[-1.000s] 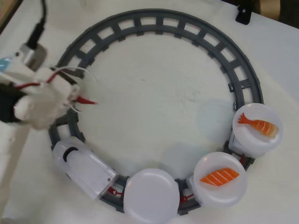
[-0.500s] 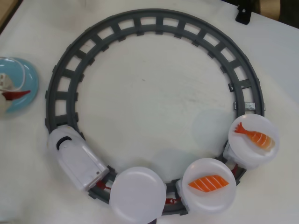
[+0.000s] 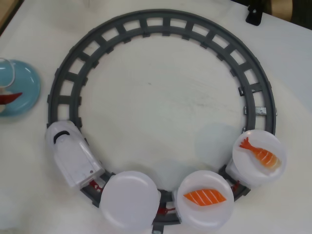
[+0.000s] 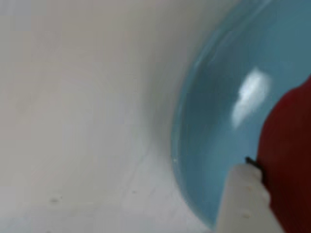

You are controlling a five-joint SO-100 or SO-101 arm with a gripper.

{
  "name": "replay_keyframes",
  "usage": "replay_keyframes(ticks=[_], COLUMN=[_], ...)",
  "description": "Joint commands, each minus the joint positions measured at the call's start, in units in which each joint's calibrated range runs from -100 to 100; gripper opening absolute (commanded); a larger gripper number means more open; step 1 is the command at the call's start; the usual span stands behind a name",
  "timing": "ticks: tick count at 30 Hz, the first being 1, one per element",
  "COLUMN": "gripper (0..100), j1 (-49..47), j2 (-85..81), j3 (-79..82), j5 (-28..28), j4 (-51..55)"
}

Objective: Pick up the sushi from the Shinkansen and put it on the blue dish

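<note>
White tabletop (image 3: 161, 97) fills both views, pale and faintly scuffed. At the far left edge of the overhead view only a sliver of the gripper (image 3: 2, 100) shows, a white part with a thin looped wire, poised over the blue dish (image 3: 27, 83). In the wrist view one white finger (image 4: 245, 199) rises from the bottom edge, pressed against the dark red sushi (image 4: 286, 165); the other finger is out of sight, so whether the gripper is gripping the piece or has let go cannot be told. The sushi sits over the blue dish, its pointed tip (image 3: 12, 96) sticking out toward the right in the overhead view; whether it rests on the plate's surface is unclear.

Just to the right of the dish begins the grey circular track (image 3: 165, 22). Below and to the right of the gripper, on the track's lower left curve, stands the Shinkansen (image 3: 70, 156), nose toward the gripper's side. Behind it trail three cars with round white plates: the nearest plate (image 3: 129, 200) is bare, the next carries an orange white-striped salmon piece (image 3: 204, 197), and the farthest, well away at the right, holds an orange shrimp (image 3: 260, 153) with a tail. A black object (image 3: 253, 13) sits at the top edge.
</note>
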Motion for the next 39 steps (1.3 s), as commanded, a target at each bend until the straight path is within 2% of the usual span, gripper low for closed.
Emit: replay_keyframes(ticks=[1, 11, 13, 18, 23, 30, 36, 39], gripper=[3, 3, 7, 25, 27, 26, 4, 3], j1=[0.6, 2.1, 2.5, 2.9, 3.0, 2.1, -1.7, -6.8], j2=[2.3, 9.2, 8.9, 8.9, 8.7, 2.7, -15.0, -21.1], j3=[-8.3, -15.8, -15.8, -15.8, -15.9, -18.6, -13.0, -5.0], j5=[0.3, 0.4, 0.4, 2.1, 2.6, 2.7, 3.7, 5.7], j4=[0.0, 0.0, 0.0, 0.0, -0.1, 4.6, 9.6, 11.7])
